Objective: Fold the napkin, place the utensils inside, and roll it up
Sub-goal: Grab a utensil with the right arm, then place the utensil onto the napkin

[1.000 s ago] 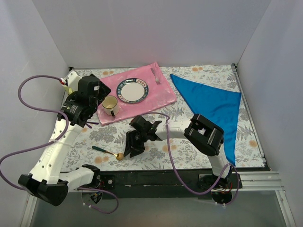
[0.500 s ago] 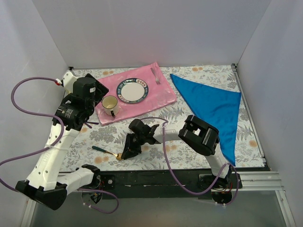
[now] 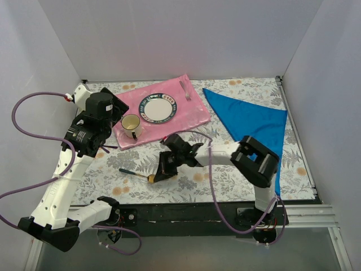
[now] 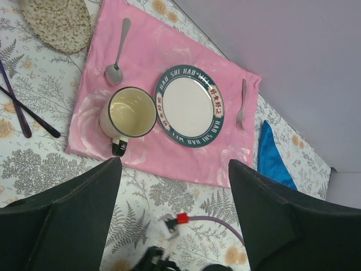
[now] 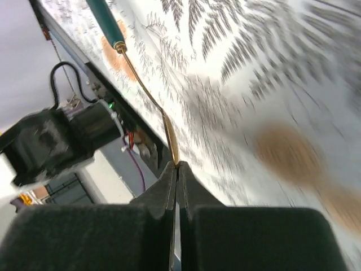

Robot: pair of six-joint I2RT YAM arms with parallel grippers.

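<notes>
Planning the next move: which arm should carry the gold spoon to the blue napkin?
Right. The right pincer is shut on the gold spoon, and the blue napkin lies on that arm's side. The left pincer hangs open above the pink mat, away from both.

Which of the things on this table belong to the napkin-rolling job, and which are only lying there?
Job: blue napkin; gold-bowled spoon, held in the right gripper.

Lying about: pink placemat, plate, mug, silver fork, silver spoon, purple utensils.
</notes>
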